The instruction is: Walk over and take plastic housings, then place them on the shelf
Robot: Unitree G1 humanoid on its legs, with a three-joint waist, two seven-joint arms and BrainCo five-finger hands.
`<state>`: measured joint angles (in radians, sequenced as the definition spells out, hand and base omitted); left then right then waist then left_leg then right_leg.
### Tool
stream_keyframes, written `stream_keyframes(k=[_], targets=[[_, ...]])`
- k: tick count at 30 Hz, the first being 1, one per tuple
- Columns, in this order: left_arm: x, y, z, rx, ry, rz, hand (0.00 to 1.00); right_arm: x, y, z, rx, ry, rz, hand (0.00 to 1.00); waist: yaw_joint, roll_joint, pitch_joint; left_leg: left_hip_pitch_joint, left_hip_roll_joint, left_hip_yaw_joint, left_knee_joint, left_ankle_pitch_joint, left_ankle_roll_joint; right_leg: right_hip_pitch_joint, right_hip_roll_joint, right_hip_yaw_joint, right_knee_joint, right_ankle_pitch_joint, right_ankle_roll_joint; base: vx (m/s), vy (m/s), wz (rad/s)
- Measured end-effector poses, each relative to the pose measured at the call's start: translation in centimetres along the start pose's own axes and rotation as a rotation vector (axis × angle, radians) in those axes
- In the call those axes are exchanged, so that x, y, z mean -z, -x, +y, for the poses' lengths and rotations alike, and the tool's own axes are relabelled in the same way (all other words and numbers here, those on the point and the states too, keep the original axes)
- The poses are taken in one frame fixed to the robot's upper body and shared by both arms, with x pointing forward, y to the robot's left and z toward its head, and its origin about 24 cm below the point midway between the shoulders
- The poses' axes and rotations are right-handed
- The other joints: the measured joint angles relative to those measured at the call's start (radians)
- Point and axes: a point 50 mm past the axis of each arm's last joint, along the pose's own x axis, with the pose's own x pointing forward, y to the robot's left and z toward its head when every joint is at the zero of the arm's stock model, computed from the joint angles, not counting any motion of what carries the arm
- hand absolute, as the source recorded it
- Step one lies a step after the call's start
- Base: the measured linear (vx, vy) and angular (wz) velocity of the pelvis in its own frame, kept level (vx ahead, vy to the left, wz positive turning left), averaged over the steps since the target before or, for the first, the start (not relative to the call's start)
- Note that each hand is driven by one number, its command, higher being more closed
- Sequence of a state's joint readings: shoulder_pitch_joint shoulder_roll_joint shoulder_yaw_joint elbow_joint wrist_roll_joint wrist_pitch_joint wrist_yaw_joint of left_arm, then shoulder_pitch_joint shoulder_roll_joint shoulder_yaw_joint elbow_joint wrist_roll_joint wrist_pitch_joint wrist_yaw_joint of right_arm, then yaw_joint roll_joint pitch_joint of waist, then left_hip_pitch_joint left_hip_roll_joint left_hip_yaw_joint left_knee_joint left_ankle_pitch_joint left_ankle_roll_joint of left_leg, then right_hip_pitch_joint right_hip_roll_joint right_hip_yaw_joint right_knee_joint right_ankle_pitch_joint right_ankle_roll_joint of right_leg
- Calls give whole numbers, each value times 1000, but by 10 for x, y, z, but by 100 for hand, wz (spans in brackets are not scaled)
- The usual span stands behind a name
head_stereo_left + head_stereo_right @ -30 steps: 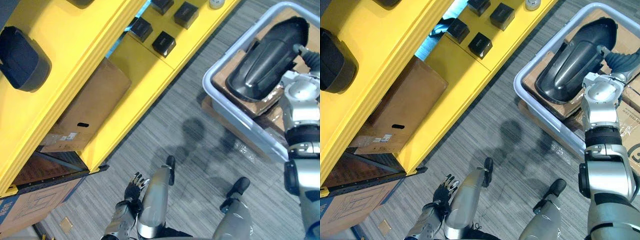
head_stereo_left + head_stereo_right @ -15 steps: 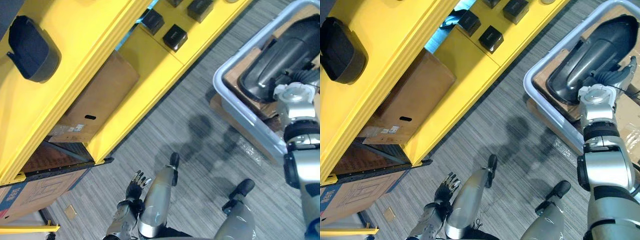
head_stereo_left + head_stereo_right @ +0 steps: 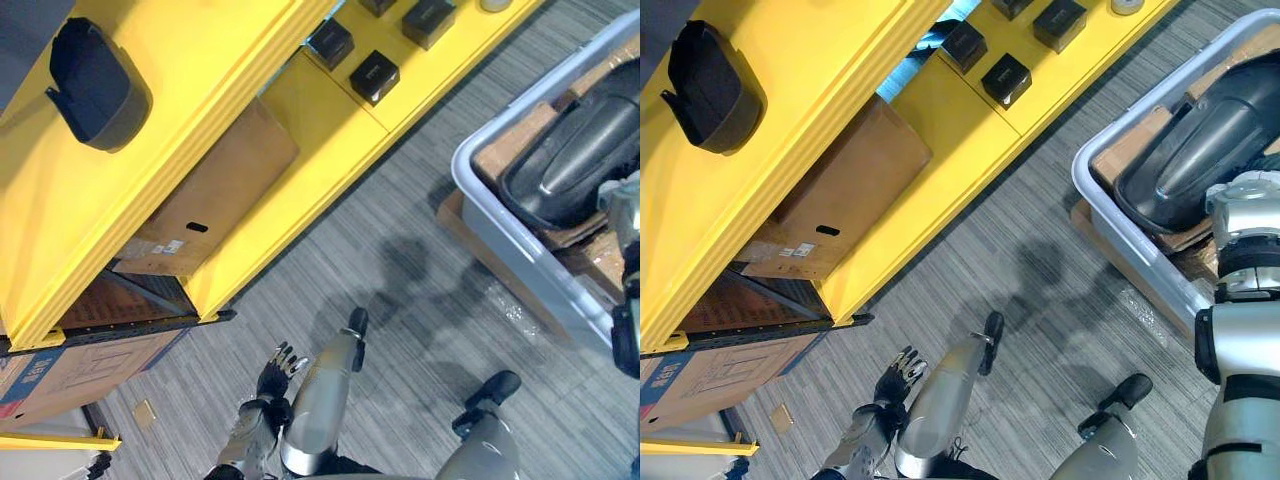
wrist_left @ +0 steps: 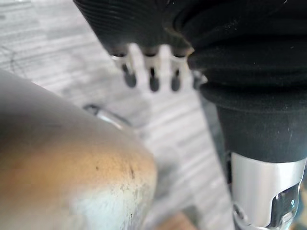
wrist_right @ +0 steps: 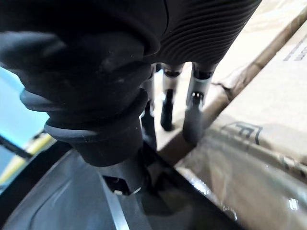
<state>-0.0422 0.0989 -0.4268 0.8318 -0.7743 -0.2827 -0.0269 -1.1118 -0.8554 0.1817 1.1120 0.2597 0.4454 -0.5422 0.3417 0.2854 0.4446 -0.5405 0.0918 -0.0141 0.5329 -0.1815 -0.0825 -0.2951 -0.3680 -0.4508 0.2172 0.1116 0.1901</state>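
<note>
We see the grey bin [image 3: 530,255] on the right cut off by the edge, and the black housing [image 3: 575,155] in it runs out of sight too. On the left, the yellow shelf [image 3: 220,60] hides part of the cardboard box [image 3: 215,185] beneath.

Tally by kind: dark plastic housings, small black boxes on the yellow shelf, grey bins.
Dark plastic housings: 2
Small black boxes: 4
Grey bins: 1
Total: 7
</note>
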Motion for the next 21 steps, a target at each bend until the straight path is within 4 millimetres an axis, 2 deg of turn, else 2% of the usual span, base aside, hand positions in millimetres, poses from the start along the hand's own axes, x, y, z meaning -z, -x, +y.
stream_keyframes(k=[6,14,17,18,20,21], targets=[[2,0,-1,7,-19,8,0,12,-1,2,33,13,46,100,-4,1,-1,51,0,-2,-24,5,-3,40,-3,-20,7,-15,0,19,-22,3],[-2,5,-8,67,-102,-26,0,23,-1,8,73,91,-53,100,-60,-5,4,66,5,1,-16,6,-4,57,-3,-32,11,-18,-2,-5,-4,0],[-12,8,-8,90,-199,-73,0,12,6,19,56,118,-158,100,-95,-28,20,97,28,28,-15,-2,-9,66,12,-6,11,-19,-8,-39,-15,-30],[-21,7,-13,111,-232,-111,0,5,9,21,55,118,-206,100,-115,-42,30,102,37,31,-15,-4,-12,67,23,1,8,-16,-14,-54,-17,-30],[-37,3,-25,144,-275,-178,0,-3,13,24,58,144,-280,100,-125,-69,49,121,61,58,-16,-9,-17,67,43,27,-10,-5,-27,-59,-14,-45],[-50,0,-37,170,-311,-233,0,-9,17,25,60,146,-329,100,-139,-83,59,128,72,69,-16,-11,-20,66,55,41,-19,2,-34,-62,-3,-40]])
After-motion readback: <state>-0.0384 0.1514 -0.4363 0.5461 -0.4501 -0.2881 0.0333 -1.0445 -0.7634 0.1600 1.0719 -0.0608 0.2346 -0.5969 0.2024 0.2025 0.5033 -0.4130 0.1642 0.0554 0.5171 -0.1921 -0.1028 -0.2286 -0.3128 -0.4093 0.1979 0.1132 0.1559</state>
